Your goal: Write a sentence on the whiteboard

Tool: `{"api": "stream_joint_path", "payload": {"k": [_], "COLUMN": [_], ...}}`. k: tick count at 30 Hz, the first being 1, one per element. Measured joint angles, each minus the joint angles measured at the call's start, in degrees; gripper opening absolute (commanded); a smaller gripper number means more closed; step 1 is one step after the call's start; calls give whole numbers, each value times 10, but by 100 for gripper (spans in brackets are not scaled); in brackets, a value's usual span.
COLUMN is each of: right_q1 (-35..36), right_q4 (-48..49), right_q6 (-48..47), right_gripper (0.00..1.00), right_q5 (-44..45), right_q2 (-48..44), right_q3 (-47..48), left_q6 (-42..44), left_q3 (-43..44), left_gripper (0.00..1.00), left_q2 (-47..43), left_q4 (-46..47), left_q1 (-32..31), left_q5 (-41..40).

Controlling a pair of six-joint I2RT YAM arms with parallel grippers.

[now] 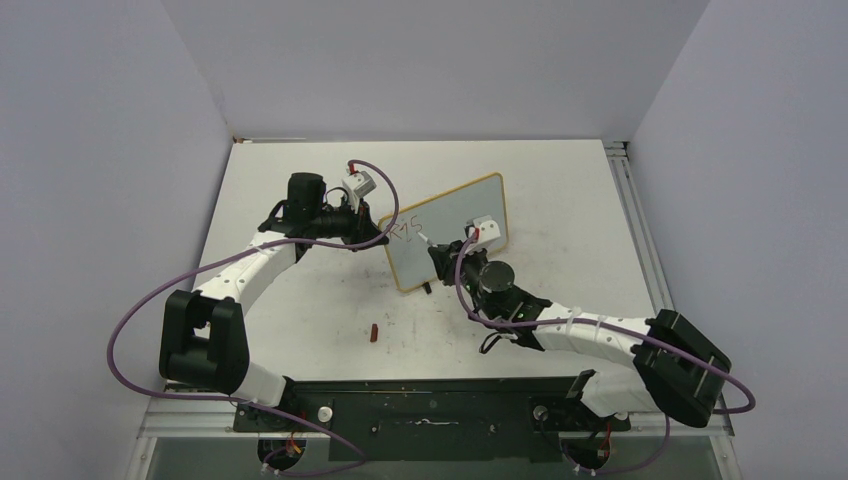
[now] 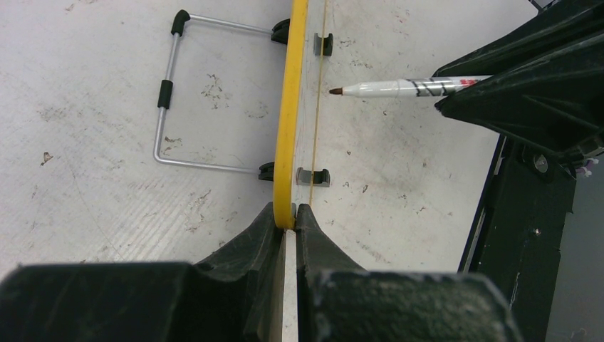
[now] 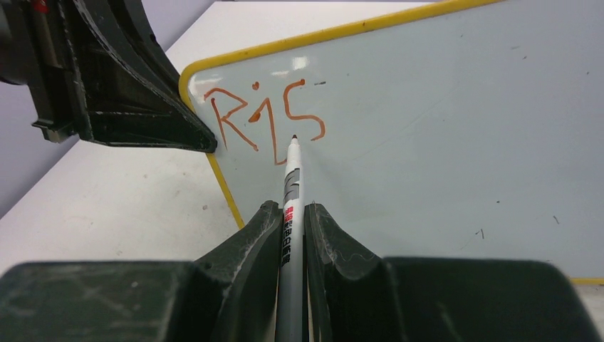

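Observation:
The whiteboard [image 1: 452, 238] stands tilted mid-table, yellow-framed. My left gripper [image 2: 292, 214] is shut on its left edge [image 2: 291, 107]; in the right wrist view the left fingers [image 3: 142, 107] clamp the frame's corner. The sentence [image 3: 263, 117] reads "Ris" in red-brown letters at the board's upper left [image 1: 408, 230]. My right gripper [image 3: 292, 214] is shut on a grey marker [image 3: 290, 192], tip just below the "s" at the board face. In the left wrist view the marker [image 2: 399, 88] points at the board with its tip a little off the surface.
The board's wire stand [image 2: 167, 100] lies behind it on the table. A small red marker cap [image 1: 373, 332] lies on the table in front of the board. Grey walls enclose the table on three sides.

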Motion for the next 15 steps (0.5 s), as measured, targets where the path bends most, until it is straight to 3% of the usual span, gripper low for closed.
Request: {"api": "stream_joint_path", "payload": {"k": [15], "right_q1": [-48], "right_q4": [-2], "right_q6": [-9], "right_gripper": [5], "right_q5": [-4], "right_q2": [-23], "right_q3": [0], "left_q6": [0], "left_q3": [0], "left_gripper": [0], "left_q2": [0], "left_q4": [0], "left_q1": [0], "left_q5": [0]}}
